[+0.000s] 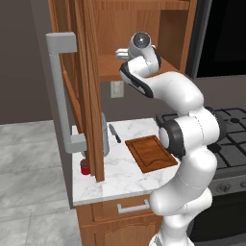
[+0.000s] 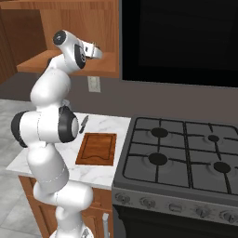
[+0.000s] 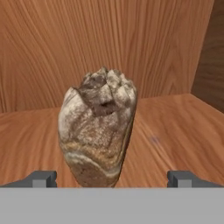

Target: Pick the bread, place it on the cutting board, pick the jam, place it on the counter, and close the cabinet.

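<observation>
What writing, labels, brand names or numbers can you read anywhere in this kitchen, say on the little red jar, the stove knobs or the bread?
None can be read.
The jam: plain red, no label visible.
The stove knobs: too small and blurred to show any markings.
The bread in the cabinet: bare crust, no writing.
The cutting board and counter: no text.

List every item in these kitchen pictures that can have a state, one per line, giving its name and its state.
cabinet: door open.
bread: on the cabinet shelf, between the open fingers, not gripped.
gripper: open, aimed at the bread.
cutting board: flat on the counter, bare.
jam: on the counter, lid on, partly behind the door.
drawer: shut.
knife: lying flat on the counter.
</observation>
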